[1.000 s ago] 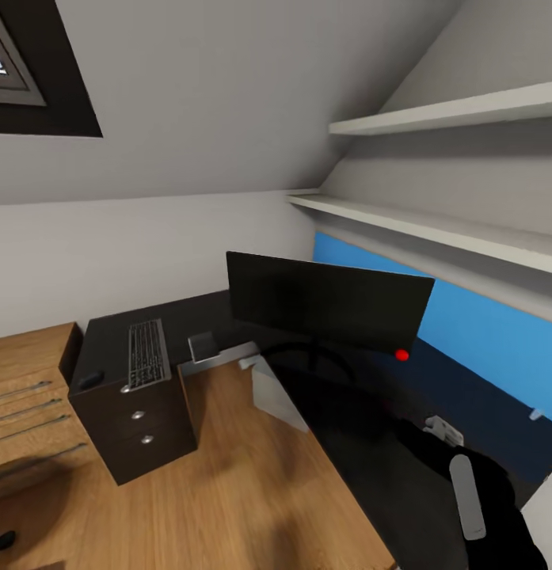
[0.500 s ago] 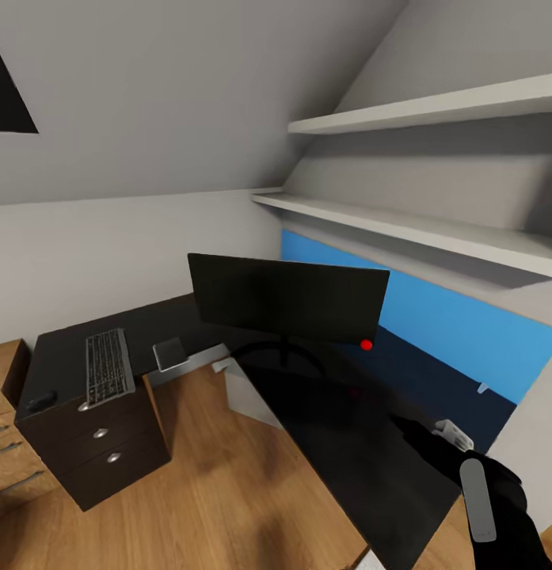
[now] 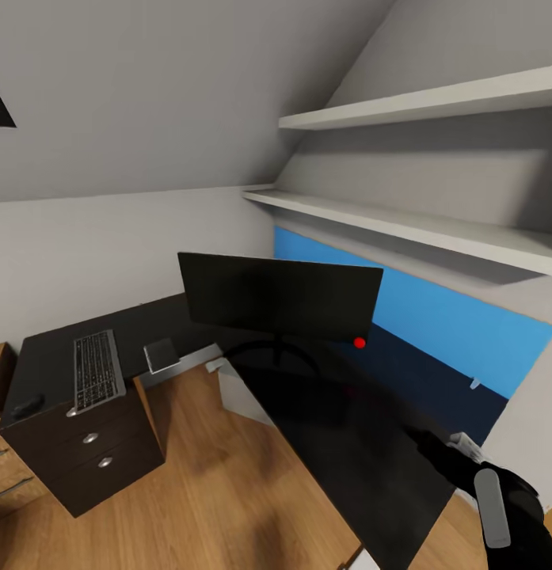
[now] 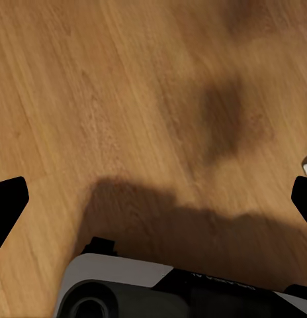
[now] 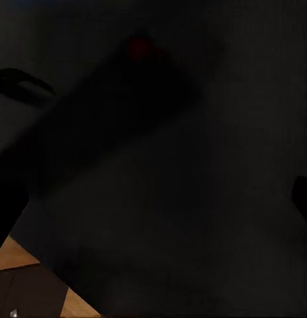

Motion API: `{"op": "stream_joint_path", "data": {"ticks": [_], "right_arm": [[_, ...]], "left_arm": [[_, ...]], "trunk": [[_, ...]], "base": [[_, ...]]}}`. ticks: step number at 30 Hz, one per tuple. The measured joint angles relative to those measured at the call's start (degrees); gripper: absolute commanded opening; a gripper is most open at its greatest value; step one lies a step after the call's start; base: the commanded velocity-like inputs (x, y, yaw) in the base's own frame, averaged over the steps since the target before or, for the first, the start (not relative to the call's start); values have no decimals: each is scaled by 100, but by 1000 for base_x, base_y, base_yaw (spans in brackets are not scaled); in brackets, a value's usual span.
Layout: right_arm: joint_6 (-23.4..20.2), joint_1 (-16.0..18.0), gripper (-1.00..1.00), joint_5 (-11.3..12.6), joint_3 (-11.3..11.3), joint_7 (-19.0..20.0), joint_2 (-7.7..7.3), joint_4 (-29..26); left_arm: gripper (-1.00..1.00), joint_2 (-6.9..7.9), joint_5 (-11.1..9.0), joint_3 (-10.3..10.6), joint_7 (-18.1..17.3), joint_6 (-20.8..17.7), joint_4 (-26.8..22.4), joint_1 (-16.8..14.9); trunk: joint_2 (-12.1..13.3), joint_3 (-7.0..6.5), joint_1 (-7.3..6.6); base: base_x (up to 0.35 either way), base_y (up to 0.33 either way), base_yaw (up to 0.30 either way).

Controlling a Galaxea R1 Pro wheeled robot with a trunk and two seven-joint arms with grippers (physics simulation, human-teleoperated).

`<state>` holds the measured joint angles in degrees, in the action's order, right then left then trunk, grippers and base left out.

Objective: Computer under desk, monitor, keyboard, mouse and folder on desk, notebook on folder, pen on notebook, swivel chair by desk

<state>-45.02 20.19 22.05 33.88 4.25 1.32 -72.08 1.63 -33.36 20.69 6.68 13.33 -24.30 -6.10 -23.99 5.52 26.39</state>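
On desk (image 3: 363, 467): monitor (image 3: 279, 297) well beyond right fingers (image 5: 302, 199); both fingers' pairs apart

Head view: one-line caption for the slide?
Attic corner: monitor on the black L-shaped desk, keyboard and mouse on its far wing.

No words, numbers or brand names can be read anywhere. The keyboard (image 3: 96, 370) near the desk's (image 3: 363, 451) left end is showing only tiny blurry keys. The monitor (image 3: 278, 295) is showing just a red dot at its lower corner, not a sign.
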Motion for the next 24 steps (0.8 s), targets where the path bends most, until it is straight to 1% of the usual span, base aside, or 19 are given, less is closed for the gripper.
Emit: {"op": "stream_joint_path", "data": {"ticks": [2,3,5,7,8,9,10,11,12,13,15,16,19,24], "right_arm": [[3,28,100,130,49,2,-278,492],[6,36,100,190,53,2,-347,606],[30,54,100,467,62,19,-613,920],[49,58,100,644,64,41,-713,997],[67,62,100,884,66,90,-799,1059],[74,63,100,1023,68,134,-837,1084],[77,64,100,1079,71,164,-852,1093],[86,65,100,1180,98,281,-878,1110],[90,65,100,1230,117,468,-894,1118],[110,66,100,1242,135,727,-919,1125],[121,66,100,1240,140,815,-947,1134],[130,66,100,1243,143,884,-984,1143],[135,66,100,1247,145,921,-1007,1149],[139,66,100,1249,147,950,-1025,1161]], "left_arm": [[100,0,0,0,0,0,0,0],[100,2,0,0,0,0,0,0],[100,5,0,0,0,0,0,0],[100,6,0,0,0,0,0,0],[100,8,0,0,1,0,0,0],[100,11,0,0,0,0,0,0],[100,12,0,0,0,0,0,0],[100,14,0,0,1,0,0,0],[100,15,0,0,0,0,0,0],[100,16,0,0,0,0,0,0],[100,16,0,0,0,0,0,1],[100,16,0,0,0,0,0,1],[100,16,0,0,0,0,0,2],[100,16,0,0,0,0,0,0]], "trunk": [[0,0,1],[0,0,1],[0,0,1],[0,0,1],[0,0,1],[0,0,1],[0,0,1],[0,0,1],[0,0,1],[0,0,1],[0,0,1],[0,0,1],[0,0,0],[-1,1,-2]], "base": [[39,0,0],[22,0,0],[13,0,0],[7,0,0],[3,0,0],[2,0,0],[1,0,0],[0,0,0],[0,0,0],[0,0,0],[22,0,0],[73,0,0],[145,0,0],[256,12,0]]}}
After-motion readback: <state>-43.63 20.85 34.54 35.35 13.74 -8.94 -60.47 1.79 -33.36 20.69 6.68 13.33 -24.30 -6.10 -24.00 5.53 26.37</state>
